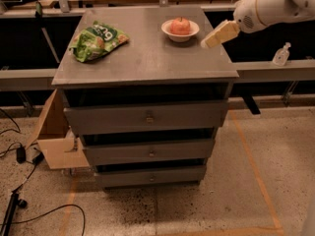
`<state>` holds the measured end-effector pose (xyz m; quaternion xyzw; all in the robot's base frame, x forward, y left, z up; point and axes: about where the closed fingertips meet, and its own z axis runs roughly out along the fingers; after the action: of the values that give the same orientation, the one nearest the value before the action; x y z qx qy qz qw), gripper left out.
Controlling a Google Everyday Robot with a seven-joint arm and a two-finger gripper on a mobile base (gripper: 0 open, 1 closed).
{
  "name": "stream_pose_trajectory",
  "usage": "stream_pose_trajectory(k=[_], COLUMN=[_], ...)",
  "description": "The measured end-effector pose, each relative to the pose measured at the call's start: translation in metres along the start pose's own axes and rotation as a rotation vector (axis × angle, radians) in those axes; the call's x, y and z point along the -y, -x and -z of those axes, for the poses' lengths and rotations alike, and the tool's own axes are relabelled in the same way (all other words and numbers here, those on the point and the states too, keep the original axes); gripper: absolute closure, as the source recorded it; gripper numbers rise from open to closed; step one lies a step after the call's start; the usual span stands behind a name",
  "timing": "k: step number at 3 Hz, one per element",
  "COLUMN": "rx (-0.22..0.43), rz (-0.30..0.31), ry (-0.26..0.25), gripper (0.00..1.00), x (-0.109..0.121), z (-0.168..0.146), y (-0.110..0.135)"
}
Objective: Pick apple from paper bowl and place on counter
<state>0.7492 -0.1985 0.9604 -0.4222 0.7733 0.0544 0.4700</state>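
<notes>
A red-orange apple (180, 26) sits in a small white paper bowl (180, 35) at the back right of the grey metal counter (147, 58). My gripper (216, 36) reaches in from the upper right on a white arm. It hovers above the counter's right side, just right of the bowl and a little in front of it, apart from both bowl and apple. It holds nothing.
A green snack bag (97, 41) lies on the counter's back left. The cabinet has three drawers (147, 118) below. A cardboard box (55, 134) stands at its left. Cables (19, 156) lie on the floor. A small bottle (281, 54) stands on the right ledge.
</notes>
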Motion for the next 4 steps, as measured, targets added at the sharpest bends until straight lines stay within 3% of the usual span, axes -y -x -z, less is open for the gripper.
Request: stream_pose_trajectory(k=[1,2,3,4], rx=[-0.049,-0.064,-0.014,0.072], rz=[-0.051,-0.073,-0.142,-0.306], ry=[-0.046,-0.045,-0.033,-0.045], gripper=[0.00,0.00,0.00,0.00], x=[0.015,0.013,0.009,0.009], z=[-0.037,-0.046,-0.053,-0.072], y=[0.007,0.009,0.015,0.031])
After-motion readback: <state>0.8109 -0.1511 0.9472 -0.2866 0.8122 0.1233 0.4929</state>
